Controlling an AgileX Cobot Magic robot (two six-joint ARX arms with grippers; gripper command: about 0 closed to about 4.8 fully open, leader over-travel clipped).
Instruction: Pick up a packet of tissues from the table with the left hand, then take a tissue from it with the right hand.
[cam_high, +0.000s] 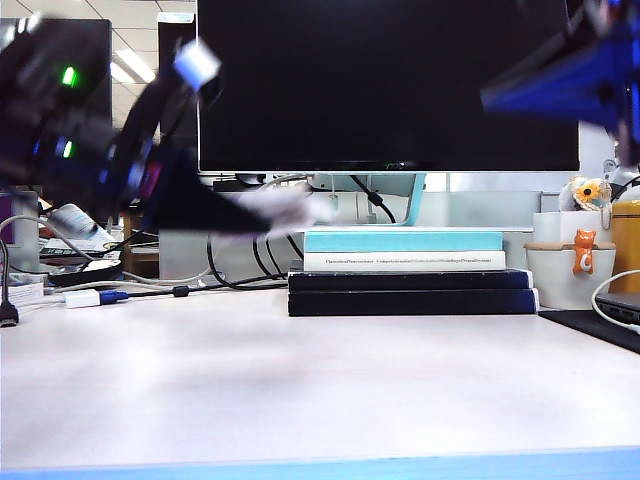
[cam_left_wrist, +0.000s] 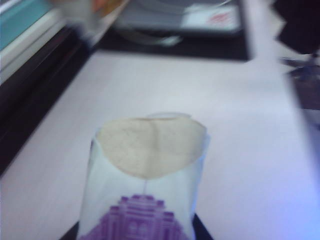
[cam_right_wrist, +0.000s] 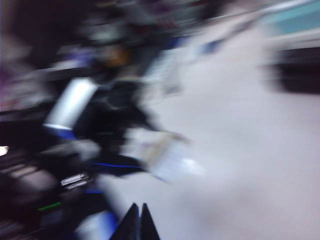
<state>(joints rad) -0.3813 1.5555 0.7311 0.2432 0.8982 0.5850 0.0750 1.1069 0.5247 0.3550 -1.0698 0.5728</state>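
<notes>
Above table (cam_high: 320, 390) | left fingers (cam_high: 262, 213) grip purple-patched packet (cam_left_wrist: 145, 180) | right fingers (cam_right_wrist: 137, 222) closed, empty

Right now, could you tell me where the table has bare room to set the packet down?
The table is bare from its blue front edge back to the stacked books. It is crowded behind: cables on the left, mugs on the right. The left gripper holds the packet of tissues above.

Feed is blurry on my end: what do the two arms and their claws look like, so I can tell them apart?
The left arm is black with small green lights and a white end block; its claw is a dark wedge. The right arm is dark with blue-tinted parts. In its wrist view the right claw shows as two thin black pointed fingers pressed together. Everything is motion-blurred, so no finer markings or cables are readable.
</notes>
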